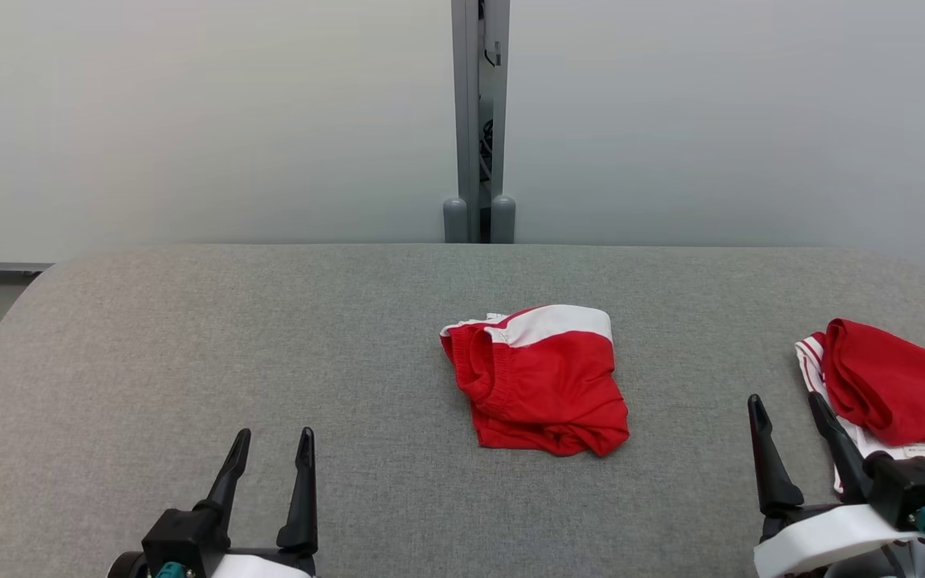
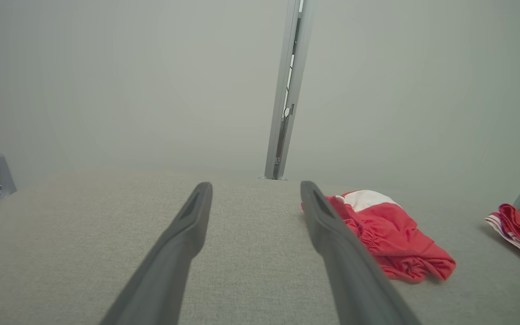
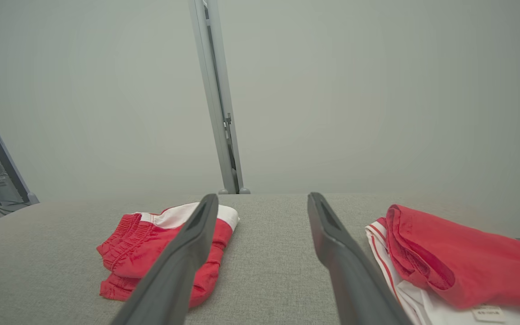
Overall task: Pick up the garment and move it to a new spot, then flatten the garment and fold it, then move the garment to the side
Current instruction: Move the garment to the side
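The garment [image 1: 547, 385], red shorts with a white band, lies bunched and roughly folded at the middle of the grey padded table [image 1: 189, 337]. It also appears right of the fingers in the left wrist view [image 2: 391, 234] and on the left in the right wrist view [image 3: 138, 243]. My left gripper [image 1: 275, 433] hovers open near the front left, well apart from the garment, with nothing between its fingers [image 2: 256, 185]. My right gripper [image 1: 785, 398] stands open at the front right, also holding nothing [image 3: 262, 196].
A second red-and-white cloth [image 1: 896, 385] lies piled at the table's right edge, close beside my right gripper's outer finger [image 3: 458, 253]. A grey wall with a vertical post [image 1: 478, 120] stands behind the table. Bare table surface stretches across the left half.
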`<state>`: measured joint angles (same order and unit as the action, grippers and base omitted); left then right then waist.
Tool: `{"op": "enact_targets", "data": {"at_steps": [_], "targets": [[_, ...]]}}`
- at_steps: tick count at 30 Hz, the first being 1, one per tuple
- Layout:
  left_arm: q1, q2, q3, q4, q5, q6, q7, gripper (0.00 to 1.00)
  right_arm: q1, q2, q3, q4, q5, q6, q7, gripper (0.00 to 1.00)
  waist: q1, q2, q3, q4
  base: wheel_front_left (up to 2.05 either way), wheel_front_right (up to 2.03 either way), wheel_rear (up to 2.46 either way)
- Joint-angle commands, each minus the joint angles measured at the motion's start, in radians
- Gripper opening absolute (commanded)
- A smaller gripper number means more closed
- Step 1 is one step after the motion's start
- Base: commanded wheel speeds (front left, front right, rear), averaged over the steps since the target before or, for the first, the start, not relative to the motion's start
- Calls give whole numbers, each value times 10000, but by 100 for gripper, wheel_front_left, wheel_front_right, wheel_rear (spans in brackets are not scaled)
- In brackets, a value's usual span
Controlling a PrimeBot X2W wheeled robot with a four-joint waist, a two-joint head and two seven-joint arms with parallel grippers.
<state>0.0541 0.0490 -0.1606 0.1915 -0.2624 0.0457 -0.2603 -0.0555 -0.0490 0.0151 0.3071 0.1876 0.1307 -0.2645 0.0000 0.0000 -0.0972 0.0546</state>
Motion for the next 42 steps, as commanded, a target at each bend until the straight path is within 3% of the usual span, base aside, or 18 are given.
{"op": "enact_targets", "data": {"at_steps": [1, 6, 9, 15, 26, 42], "targets": [[-67, 38, -8, 20, 61, -17, -37, 100, -104, -46, -30, 30, 37, 2, -8, 100, 0, 0, 21, 41, 0, 0, 0], [-146, 38, -62, 54, 92, -95, -37, 100, -291, -44, 136, 391, 214, 2, -7, 100, 0, 0, 198, 251, 0, 0, 0], [-153, 36, -94, 73, 143, -133, -37, 100, -691, -39, 637, 1436, 925, 4, -5, 100, 0, 0, 333, 411, 0, 0, 0], [-299, 35, -173, 147, 273, -253, -37, 100, -1967, -383, 1437, 3162, 3262, 4, 953, 100, 0, 0, 728, 868, 0, 0, 0], [-672, 38, -219, 160, 504, -391, -37, 100, -3843, -1357, 2169, 4890, 6979, 4, 2764, 100, 0, 0, 1576, 2018, 0, 0, 0], [-1128, 33, -277, -40, 407, -403, -37, 100, -5110, -1879, 3008, 6521, 8755, 4, 3535, 100, 0, 0, 2505, 3015, 0, 0, 0]]}}
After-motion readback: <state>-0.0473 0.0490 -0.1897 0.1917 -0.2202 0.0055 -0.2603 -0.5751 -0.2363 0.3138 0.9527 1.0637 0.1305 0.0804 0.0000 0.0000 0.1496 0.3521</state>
